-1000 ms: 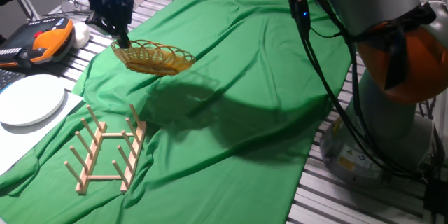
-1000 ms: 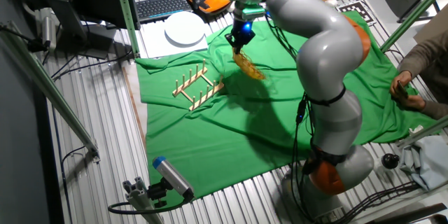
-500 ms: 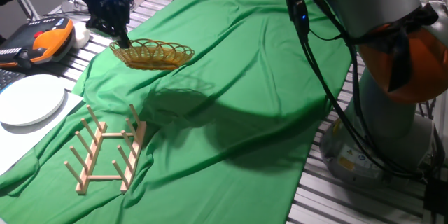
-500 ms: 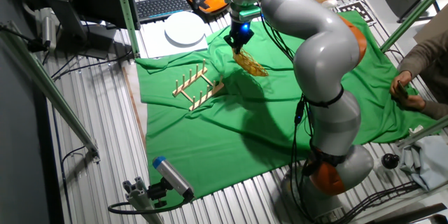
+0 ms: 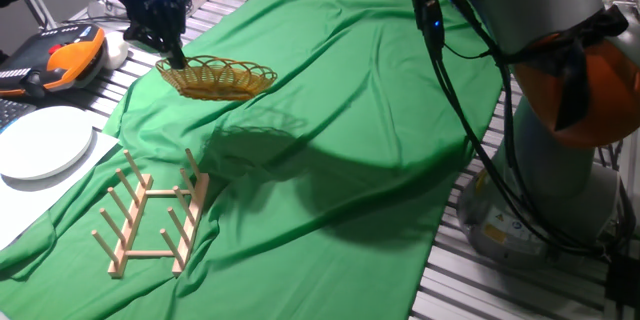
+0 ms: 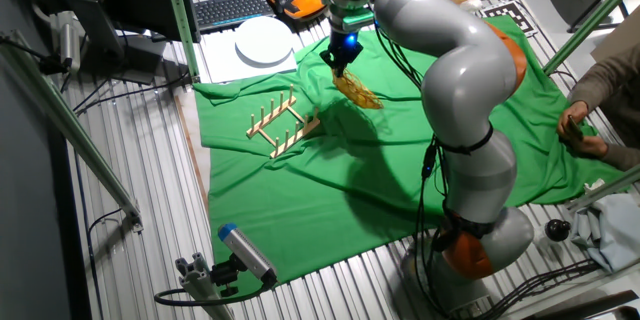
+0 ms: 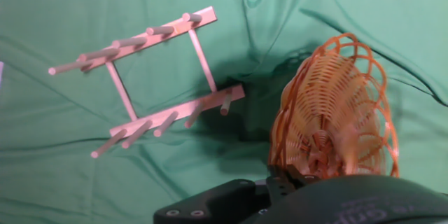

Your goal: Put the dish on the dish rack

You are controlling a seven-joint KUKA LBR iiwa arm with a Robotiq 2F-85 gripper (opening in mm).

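Observation:
The dish is a golden woven basket, held in the air above the green cloth. My gripper is shut on the dish's rim at its left edge. The other fixed view shows the dish hanging below the gripper. In the hand view the dish stands on edge at the right, its rim pinched at the bottom. The wooden dish rack lies on the cloth, below and left of the dish; it also shows in the other fixed view and the hand view.
A white plate lies on white paper left of the cloth. An orange and black teach pendant sits at the far left. The robot's base stands at the right. A person's arm is at the cloth's far side.
The dish has levelled out over the last second. Since half a second ago nothing has visibly moved.

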